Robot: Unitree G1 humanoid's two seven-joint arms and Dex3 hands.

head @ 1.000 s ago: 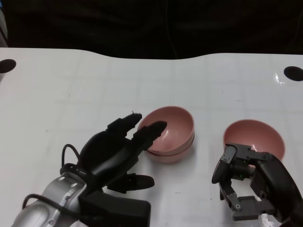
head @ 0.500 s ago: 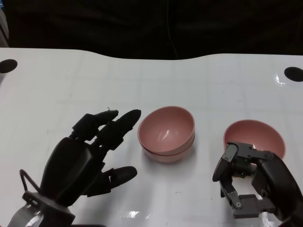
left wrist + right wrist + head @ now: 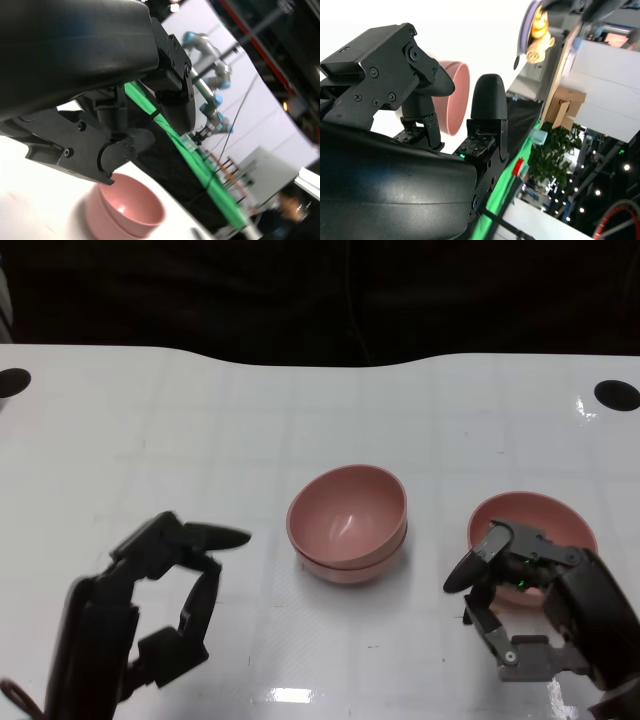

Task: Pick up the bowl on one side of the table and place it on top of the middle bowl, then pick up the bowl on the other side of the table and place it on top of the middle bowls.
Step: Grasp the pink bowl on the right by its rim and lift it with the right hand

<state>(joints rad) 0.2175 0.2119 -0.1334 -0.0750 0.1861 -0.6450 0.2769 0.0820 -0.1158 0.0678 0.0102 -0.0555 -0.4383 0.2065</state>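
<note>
Two pink bowls sit nested as one stack (image 3: 347, 523) in the middle of the white table (image 3: 200, 440); the left wrist view shows the same stack (image 3: 127, 212) beyond my fingers (image 3: 107, 150). A third pink bowl (image 3: 535, 525) stands alone to the right. My left hand (image 3: 140, 625) is at the near left, well away from the stack, fingers apart and empty. My right hand (image 3: 535, 605) hovers at the near side of the lone bowl, its fingers nearly closed and covering part of the near rim, holding nothing. In the right wrist view the bowl (image 3: 452, 97) shows just past the fingertips (image 3: 487, 97).
Dark round holes mark the table's far left corner (image 3: 12, 380) and far right corner (image 3: 615, 395). The far edge curves against a dark background. White tabletop lies between the stack and the left hand.
My left hand has pulled back from the middle stack toward the near left, leaving the upper bowl there. My right hand has crept slightly closer to the right bowl.
</note>
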